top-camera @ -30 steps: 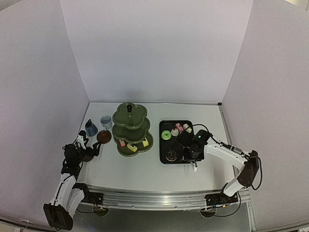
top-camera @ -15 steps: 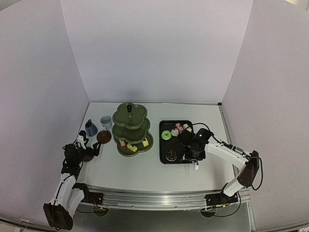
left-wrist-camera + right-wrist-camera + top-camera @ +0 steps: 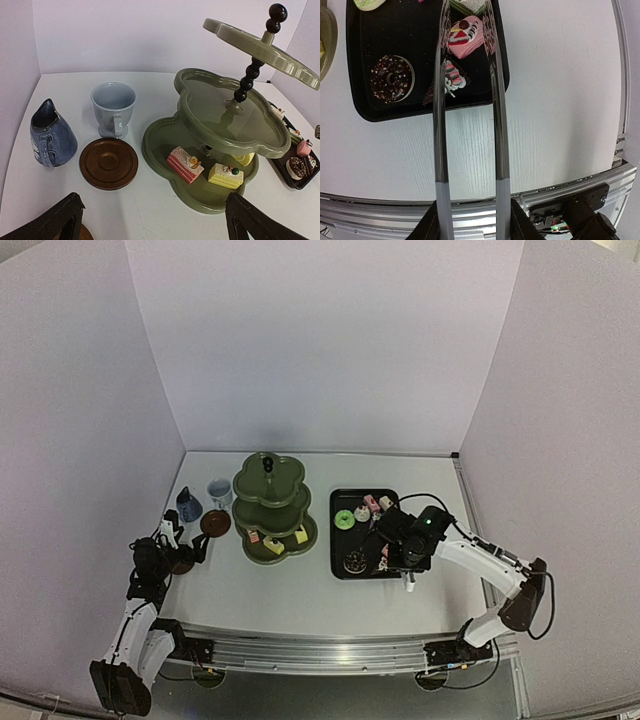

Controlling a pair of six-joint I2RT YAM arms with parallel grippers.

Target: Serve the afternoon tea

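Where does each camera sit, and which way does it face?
Top external: above and behind, looking down at the table; left arm and right arm show.
Left wrist: low, facing the three-tier stand; open left gripper shows.
Right wrist: looks down on the black tray; right gripper holding tongs shows.
Shared: top and right wrist see the chocolate ring cake.

Long shiny metal tongs [image 3: 440, 150] reach straight out from the right gripper [image 3: 474, 226], their tips over the black rectangular tray [image 3: 365, 75] lying ahead of it on the white table [image 3: 560, 100].
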